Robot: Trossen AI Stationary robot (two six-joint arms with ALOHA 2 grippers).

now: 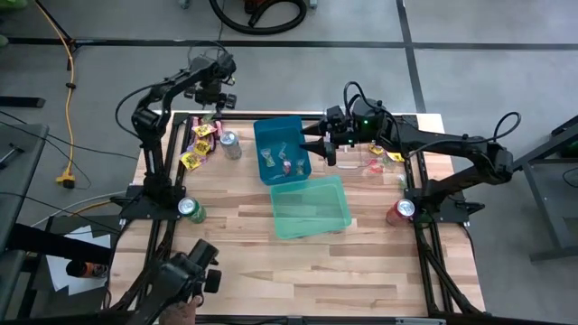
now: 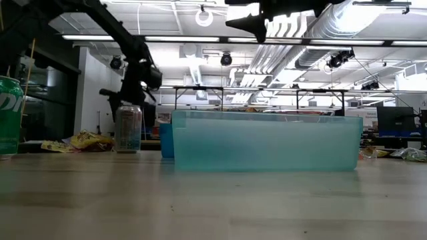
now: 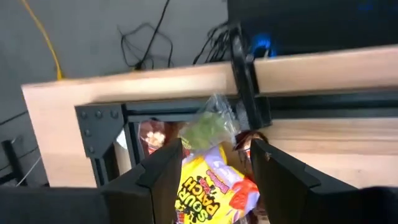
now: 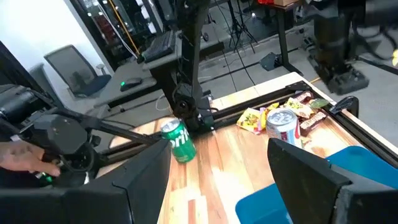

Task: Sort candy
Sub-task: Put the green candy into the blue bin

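left gripper [image 3: 214, 177]: parted above yellow printed candy packet [image 3: 208, 190], holding nothing | right gripper [image 4: 221, 180]: held spread above blue plastic bin [image 1: 280, 144]

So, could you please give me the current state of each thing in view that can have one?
Left gripper: open, its fingers in the air above a yellow candy packet at the table's far-left corner.
Right gripper: open, empty, above the blue bin's right edge.
Blue bin: holds a few candies.
Teal bin: looks empty.
Silver can: upright.
Green can: upright.
Red can: upright.
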